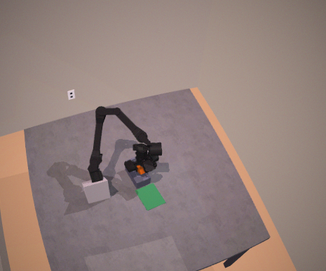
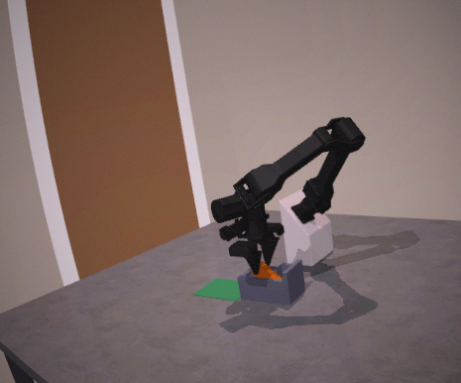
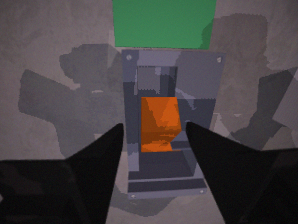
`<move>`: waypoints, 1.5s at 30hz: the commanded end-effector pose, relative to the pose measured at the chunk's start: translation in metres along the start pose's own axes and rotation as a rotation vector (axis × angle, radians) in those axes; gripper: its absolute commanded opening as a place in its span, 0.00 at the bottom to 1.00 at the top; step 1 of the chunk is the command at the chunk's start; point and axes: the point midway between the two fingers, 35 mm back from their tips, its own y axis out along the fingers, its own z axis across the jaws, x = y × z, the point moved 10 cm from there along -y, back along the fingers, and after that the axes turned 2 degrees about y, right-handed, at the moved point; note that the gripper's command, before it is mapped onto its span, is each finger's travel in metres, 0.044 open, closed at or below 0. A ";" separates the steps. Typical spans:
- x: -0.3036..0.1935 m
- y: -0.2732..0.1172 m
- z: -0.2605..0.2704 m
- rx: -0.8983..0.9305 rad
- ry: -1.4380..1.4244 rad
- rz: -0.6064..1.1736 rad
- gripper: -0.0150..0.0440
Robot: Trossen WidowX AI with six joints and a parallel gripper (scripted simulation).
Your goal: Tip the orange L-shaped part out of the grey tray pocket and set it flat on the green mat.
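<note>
The open end effector (image 1: 141, 168) (image 2: 263, 270) (image 3: 155, 127) straddles the tilted orange part (image 1: 140, 169) (image 2: 267, 271) (image 3: 159, 117), apart from its fingers in the wrist view. Around and below it stand the tray's walls (image 1: 142, 182) (image 2: 264, 293) (image 3: 201, 75); beyond the tray lies the green mat (image 1: 151, 197) (image 2: 218, 289) (image 3: 164, 25).

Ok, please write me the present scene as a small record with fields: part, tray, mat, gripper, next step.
part: orange L-shaped part, tilted in the tray pocket, one end raised
tray: grey rectangular tray, on the table
mat: flat green mat, beside the tray, without the part
gripper: black parallel-jaw gripper, open, fingers on either side of the part
next step: probably closing on the raised end
</note>
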 end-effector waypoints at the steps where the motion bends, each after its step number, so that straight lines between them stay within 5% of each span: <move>1: -0.001 0.008 -0.001 -0.003 0.005 0.006 0.73; 7: -0.001 0.014 -0.002 -0.003 0.004 0.007 0.73; 12: -0.001 0.010 -0.001 -0.002 0.000 0.002 0.51; 22: -0.001 0.010 -0.001 -0.002 0.000 0.002 0.39; 25: -0.001 0.010 -0.001 -0.002 0.000 0.002 0.26; 45: 0.000 -0.010 -0.001 -0.003 0.003 0.004 0.25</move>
